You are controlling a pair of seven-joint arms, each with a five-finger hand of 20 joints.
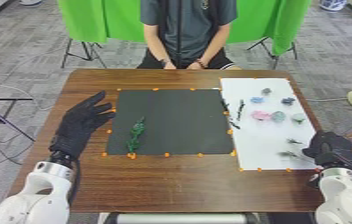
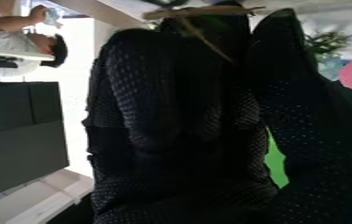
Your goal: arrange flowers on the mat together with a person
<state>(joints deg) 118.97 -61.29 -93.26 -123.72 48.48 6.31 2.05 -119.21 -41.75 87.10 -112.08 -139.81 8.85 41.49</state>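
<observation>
Well, one green sprig (image 1: 136, 135) is laid on the mat (image 1: 177, 122), near its left edge, while the flowers (image 1: 260, 115) are spread over the white sheet (image 1: 266, 90). Just outside that edge the left hand (image 1: 84, 118) is held open, its thumb apart; were it swung inward low, the sprig could be dragged askew. The right hand (image 1: 331, 145) is placed by the sheet's near right corner. A brown stem (image 2: 195, 11) is seen across its glove in the wrist view, but whether it is gripped cannot be told; if it is only loosely caught, it could be dropped short of the mat. The small sprigs (image 1: 290, 154) beside that hand could be swept aside, and crowded blooms could be tugged along with a neighbour.
</observation>
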